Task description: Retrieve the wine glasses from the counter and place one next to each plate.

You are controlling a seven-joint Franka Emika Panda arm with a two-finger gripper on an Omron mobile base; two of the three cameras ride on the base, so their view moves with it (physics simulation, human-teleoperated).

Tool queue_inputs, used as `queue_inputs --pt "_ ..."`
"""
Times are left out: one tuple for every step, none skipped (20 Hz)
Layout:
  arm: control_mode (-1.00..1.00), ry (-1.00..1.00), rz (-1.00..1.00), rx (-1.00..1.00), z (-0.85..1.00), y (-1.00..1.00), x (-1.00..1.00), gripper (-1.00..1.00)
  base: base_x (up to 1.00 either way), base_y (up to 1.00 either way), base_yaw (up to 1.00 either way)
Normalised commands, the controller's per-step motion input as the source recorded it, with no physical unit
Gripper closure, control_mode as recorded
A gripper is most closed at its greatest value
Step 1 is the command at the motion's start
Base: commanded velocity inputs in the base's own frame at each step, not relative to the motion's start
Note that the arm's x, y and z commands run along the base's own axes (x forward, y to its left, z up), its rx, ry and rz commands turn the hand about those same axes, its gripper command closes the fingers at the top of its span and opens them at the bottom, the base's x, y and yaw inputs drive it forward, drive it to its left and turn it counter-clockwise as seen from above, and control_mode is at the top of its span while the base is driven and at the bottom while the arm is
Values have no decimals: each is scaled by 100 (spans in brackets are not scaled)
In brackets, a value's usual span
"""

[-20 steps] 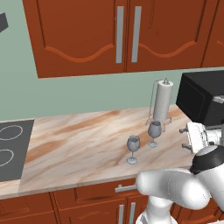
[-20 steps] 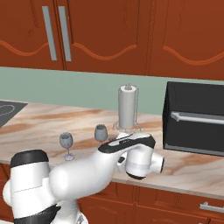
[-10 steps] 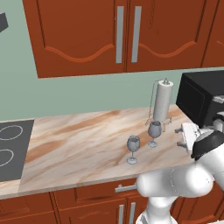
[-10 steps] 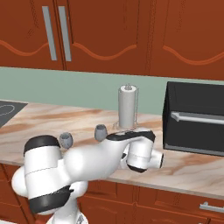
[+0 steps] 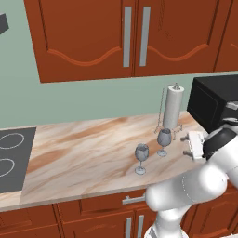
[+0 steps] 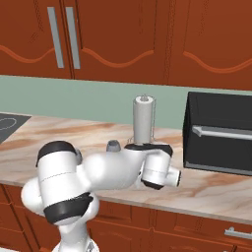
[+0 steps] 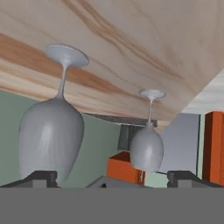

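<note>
Nearest the base, reddish-brown lower cabinets [image 5: 93,211] with silver bar handles run under the counter [image 5: 83,158], a beige-tan marbled stone top streaked with brown. The arm [image 5: 190,190] bends up over the counter's near edge at the right, and its gripper [image 5: 188,145] reaches out level over the stone, pointing left toward the glasses. The pincer is released: in the hand view its two dark fingertips [image 7: 39,177] stand wide apart at the bottom, with nothing between them. That view is rolled over, so the counter shows at the top and both glasses hang foot-up.

The two wine glasses stand upright on the right half of the counter, apart from each other. The nearer wine glass [image 5: 141,157] is closer to the counter's front edge and to the left; the farther wine glass [image 5: 163,141] stands behind and right of it, just left of the gripper. In the hand view the closer one [image 7: 54,127] looms large at the left and the other [image 7: 147,144] looks smaller toward the middle.

A black cooktop [image 5: 11,158] is set into the counter at the far left. Behind the glasses, near the wall, a paper towel roll [image 5: 171,108] stands upright on a wire holder, and to its right sits a black microwave [image 6: 219,133] with a silver handle. A pale green wall [image 5: 83,100] rises behind the counter, with reddish-brown upper cabinets [image 5: 130,32] above it.
</note>
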Motion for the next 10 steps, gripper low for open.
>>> queue_inputs --pt "-100 0 0 0 -9 9 34 -100 0 0 0" --pt "-100 0 0 0 -10 8 36 -100 0 0 0" --pt "-100 0 0 0 -6 3 37 -100 0 0 0" --pt "-100 1 0 0 -6 0 35 -100 0 0 0" --pt "-100 2 0 0 -6 1 33 -100 0 0 0" --pt "-100 5 0 0 -4 1 33 -100 0 0 0" --pt "-100 12 0 0 -2 0 38 -100 0 0 0" --pt "-100 12 0 0 -1 0 35 -100 0 0 0" --pt "-100 12 0 0 -4 1 36 -100 0 0 0" --pt "-100 11 0 0 -5 3 34 -100 0 0 0"
